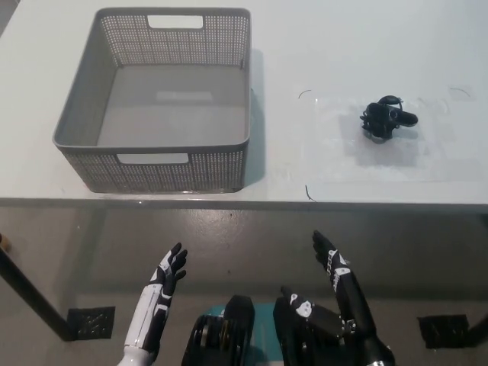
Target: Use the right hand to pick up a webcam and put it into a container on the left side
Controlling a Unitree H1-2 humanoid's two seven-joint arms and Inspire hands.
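Note:
A small black webcam [387, 119] lies on the white table [366, 46], to the right, inside a marked rectangle. A grey perforated basket [76, 141] stands empty on the table's left half. My black right hand [331, 261] hovers below the table's front edge, fingers spread, holding nothing, well short of the webcam. Low at the left, my white left hand [166, 277] rests with its dark fingers apart, also in front of the table edge.
The table's front edge [244, 201] runs across the picture between both hands and the objects. Below it lies a grey floor with dark square markers [90, 322].

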